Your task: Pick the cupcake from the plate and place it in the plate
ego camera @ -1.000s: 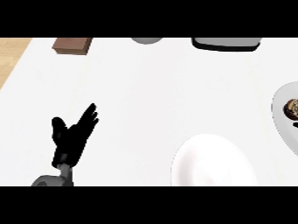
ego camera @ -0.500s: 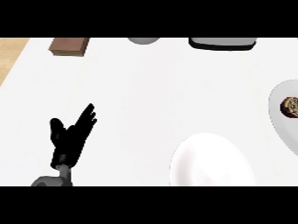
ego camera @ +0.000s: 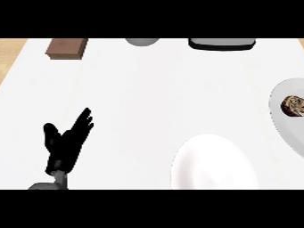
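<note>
A brown cupcake (ego camera: 296,106) sits on a grey plate (ego camera: 300,133) at the right edge of the head view. A second, white plate (ego camera: 213,164) lies at the lower middle with nothing on it. My left hand (ego camera: 65,141) rests open at the lower left, fingers pointing up and to the right, far from both plates. My right hand does not show in the view.
Along the far edge of the white counter stand a brown block (ego camera: 67,47), a grey round object (ego camera: 142,41) and a dark tray-like object (ego camera: 222,43). Wooden floor shows beyond the counter's left and right corners.
The dark tip of the right hand seen beside the cupcake a second ago has left the view. The view has shifted slightly. The left hand keeps its pose.
</note>
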Tool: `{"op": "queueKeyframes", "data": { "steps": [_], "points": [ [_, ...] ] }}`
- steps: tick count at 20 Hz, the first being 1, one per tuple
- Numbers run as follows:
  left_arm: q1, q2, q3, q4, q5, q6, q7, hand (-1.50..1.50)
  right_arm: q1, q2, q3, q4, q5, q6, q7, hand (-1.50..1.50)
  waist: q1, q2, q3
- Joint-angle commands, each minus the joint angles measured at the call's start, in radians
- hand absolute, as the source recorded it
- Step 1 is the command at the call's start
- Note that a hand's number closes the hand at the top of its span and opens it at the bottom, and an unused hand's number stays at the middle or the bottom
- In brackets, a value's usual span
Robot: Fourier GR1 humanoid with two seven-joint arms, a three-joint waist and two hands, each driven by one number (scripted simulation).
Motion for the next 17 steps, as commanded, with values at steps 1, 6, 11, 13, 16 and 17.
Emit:
{"op": "queueKeyframes", "data": {
  "steps": [1, 6, 11, 13, 16, 17],
  "points": [
    [0.008, -0.001, 0.006, -0.006, 0.004, 0.007, 0.009, 0.0, 0.067, -0.058, 0.019, -0.024, 0.014, 0.242, -0.137, -1.5, -0.011, -0.003, 0.002],
    [0.042, -0.007, 0.0, -0.018, 0.0, 0.009, -0.015, 0.0, 0.169, -0.055, 0.046, -0.073, 0.038, 0.205, -0.216, -1.5, -0.019, -0.008, 0.003],
    [0.006, -0.006, 0.0, -0.022, 0.003, 0.008, 0.016, 0.0, 0.216, -0.066, 0.069, -0.103, 0.057, 0.169, -0.239, -1.5, -0.019, -0.007, 0.002],
    [0.035, -0.005, 0.002, -0.021, -0.001, 0.01, -0.002, 0.0, 0.244, -0.087, 0.061, -0.11, 0.044, 0.192, -0.254, -1.5, -0.024, -0.01, 0.002],
    [0.012, -0.02, 0.003, 0.005, -0.018, 0.037, -0.005, 0.0, 0.279, -0.06, 0.068, -0.127, 0.045, 0.16, -0.289, -1.5, -0.035, -0.009, 0.002],
    [0.036, 0.005, -0.005, -0.017, -0.003, -0.009, -0.008, 0.0, 0.282, -0.052, 0.075, -0.124, 0.053, 0.134, -0.278, -1.5, -0.019, -0.01, 0.003]
  ]
}}
